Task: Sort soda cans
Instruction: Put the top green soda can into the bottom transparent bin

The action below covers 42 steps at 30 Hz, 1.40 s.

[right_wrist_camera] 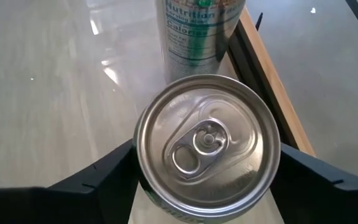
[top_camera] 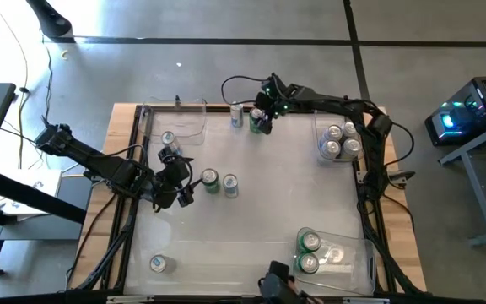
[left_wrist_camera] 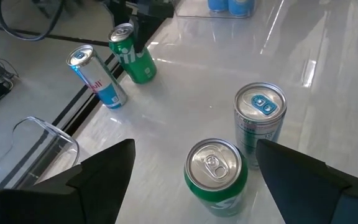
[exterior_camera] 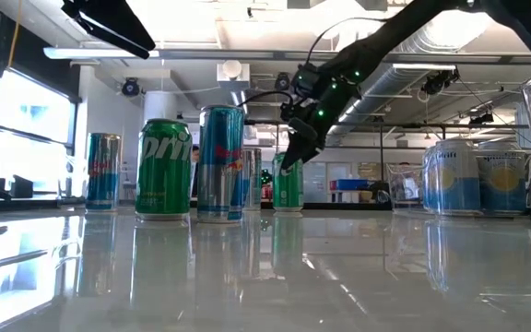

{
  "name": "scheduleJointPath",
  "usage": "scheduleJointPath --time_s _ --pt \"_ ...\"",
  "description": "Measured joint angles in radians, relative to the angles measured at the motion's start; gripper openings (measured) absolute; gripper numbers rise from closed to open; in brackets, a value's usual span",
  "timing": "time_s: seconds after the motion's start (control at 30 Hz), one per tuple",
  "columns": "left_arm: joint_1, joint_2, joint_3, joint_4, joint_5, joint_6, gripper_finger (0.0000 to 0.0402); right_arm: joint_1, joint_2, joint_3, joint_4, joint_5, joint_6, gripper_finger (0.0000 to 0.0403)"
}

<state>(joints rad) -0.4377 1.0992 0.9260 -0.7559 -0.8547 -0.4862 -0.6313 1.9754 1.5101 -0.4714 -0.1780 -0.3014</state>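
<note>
My right gripper (top_camera: 261,118) is at the table's far edge, shut on a green soda can (right_wrist_camera: 207,146) that stands upright there (exterior_camera: 288,184). A silver-and-blue can (top_camera: 237,116) stands just left of it. My left gripper (top_camera: 181,187) hangs open at the table's left. Beyond its fingertips a green can (left_wrist_camera: 216,174) and a silver-white can (left_wrist_camera: 260,118) stand upright side by side on their bases, untouched. My right gripper has the green can between its two fingers, one finger (right_wrist_camera: 104,174) on each side of the can's upper wall (right_wrist_camera: 143,186), just under the top rim. The fingers slant down from the far right. The can stands upright with its base on the table (exterior_camera: 288,208).
A clear bin (top_camera: 363,127) at the far right holds four silver-white cans. Another bin (top_camera: 353,253) at the near right holds two green cans. A third bin (top_camera: 194,114) lies at the far left, with a blue can (top_camera: 168,138) by it. One can (top_camera: 157,263) stands near left.
</note>
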Motion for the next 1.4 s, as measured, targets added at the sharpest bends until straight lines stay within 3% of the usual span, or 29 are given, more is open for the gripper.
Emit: scheduleJointPath --time_s 0.37,0.57,0.67,0.8,0.97,1.17,1.3,1.4 --pt "-0.055 0.0 0.0 -0.004 -0.005 -0.039 0.0329 0.1 -0.219 -0.001 -0.12 0.058 0.058 0.0285" --pt "-0.124 0.0 -0.01 -0.01 -0.031 -0.123 0.0329 0.297 -0.446 -0.001 -0.255 0.198 0.087 0.0285" --pt "-0.16 0.001 -0.014 -0.025 -0.051 -0.175 0.0329 0.441 -0.564 -0.001 -0.333 0.274 0.177 0.0285" --pt "-0.197 0.0 -0.014 -0.027 -0.098 -0.216 0.0329 0.682 -0.695 0.0 -0.41 0.391 0.374 0.0285" --pt "-0.228 0.0 -0.014 -0.026 -0.157 -0.237 0.0329 1.04 -0.743 0.0 -0.52 0.573 0.696 0.0285" --pt "-0.245 0.0 -0.014 -0.024 -0.213 -0.246 0.0329 1.417 -0.698 0.0 -0.658 0.732 1.143 0.0285" --pt "-0.245 0.0 -0.014 -0.006 -0.219 -0.246 0.0329 1.596 -0.631 0.0 -0.758 0.825 1.438 0.0285" --pt "-0.245 0.0 -0.014 -0.001 -0.232 -0.245 0.0329 1.689 -0.568 0.0 -0.86 0.828 1.673 0.0285"
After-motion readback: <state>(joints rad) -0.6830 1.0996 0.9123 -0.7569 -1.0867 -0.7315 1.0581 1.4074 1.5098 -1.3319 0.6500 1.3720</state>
